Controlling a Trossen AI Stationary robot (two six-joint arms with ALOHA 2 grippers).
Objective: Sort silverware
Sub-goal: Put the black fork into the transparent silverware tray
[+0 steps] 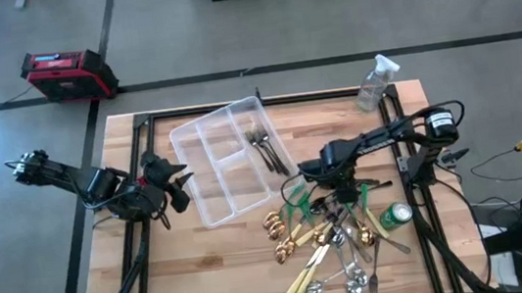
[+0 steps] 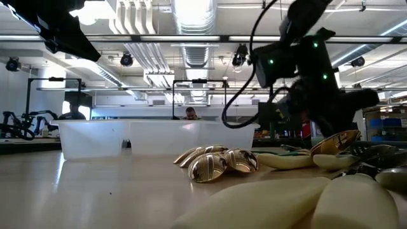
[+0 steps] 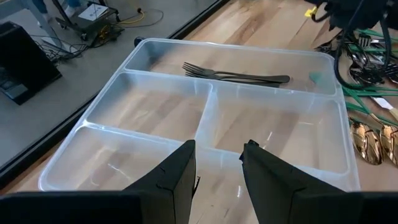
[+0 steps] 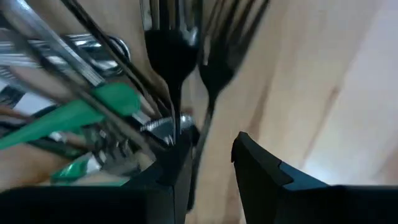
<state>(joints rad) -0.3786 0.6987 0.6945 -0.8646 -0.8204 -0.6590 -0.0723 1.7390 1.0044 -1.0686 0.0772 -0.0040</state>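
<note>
The silverware lies in a loose pile at the table's near right: gold spoons, cream-handled knives, silver spoons and green-handled pieces. Three dark forks lie in the clear tray's far compartment. My right gripper points down into the far end of the pile, open, its fingers on either side of a dark fork's handle. My left gripper hovers open by the tray's left side, holding nothing. My right gripper comes from above, pointing down, with its fingers across the dark fork's handle, which runs through the gap close to one finger. The fork lies on the pile. Whether a finger touches it, I cannot tell.
A green can lies right of the pile, and a clear spray bottle stands at the far right corner. The tray's other compartments hold nothing. Bare wood lies at the table's near left.
</note>
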